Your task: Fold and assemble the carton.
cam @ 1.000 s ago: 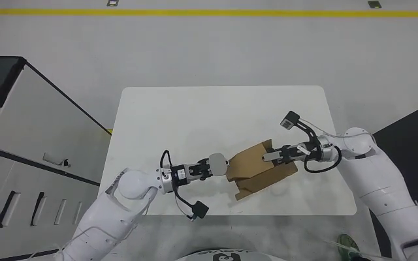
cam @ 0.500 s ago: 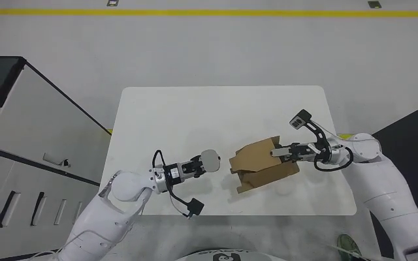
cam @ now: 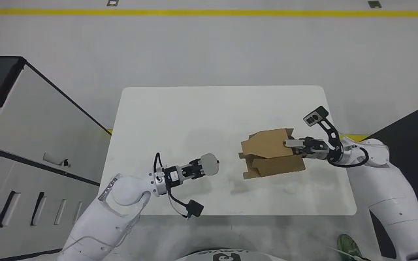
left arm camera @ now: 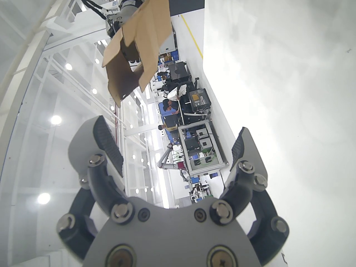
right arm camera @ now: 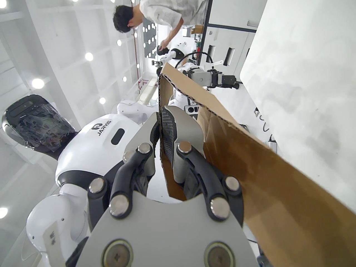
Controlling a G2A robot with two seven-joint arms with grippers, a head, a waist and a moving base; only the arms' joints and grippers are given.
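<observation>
Horizontally, right gripper (right arm camera: pixel 160 118) pinching carton (right arm camera: pixel 250 162) wall, left gripper (left arm camera: pixel 170 126) splayed

white table (cam: pixel 196 117), grey cabinet (cam: pixel 39 124) w/ drawers beside it, yellow floor line (cam: pixel 209 12) beyond.

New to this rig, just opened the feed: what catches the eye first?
A half-folded brown carton, flaps loose, is at the right part of the table, one panel edge pinched in the right gripper. The left gripper hangs open, apart from it, nearer the front middle.
</observation>
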